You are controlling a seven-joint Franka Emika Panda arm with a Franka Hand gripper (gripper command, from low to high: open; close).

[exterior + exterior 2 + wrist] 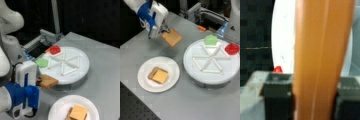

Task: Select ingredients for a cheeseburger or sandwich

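A blue-and-white gripper (164, 29) clamps a tan bread slice (172, 37) by one edge, holding it in the air between the white paper plate (171, 66) and the round divided tray (192, 53). On the plate lies another bread slice (152, 72) topped with a yellow cheese slice (160, 76). Green (210, 39) and red (232, 48) pieces sit on the tray.

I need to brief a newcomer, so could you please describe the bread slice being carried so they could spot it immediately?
Start at the blue-and-white pincer near a front view's top left. Clamped in it, lifted off the grey table, is a tan square bread slice. Unlike the bread under the yellow cheese on the paper plate, it hangs tilted in the air.
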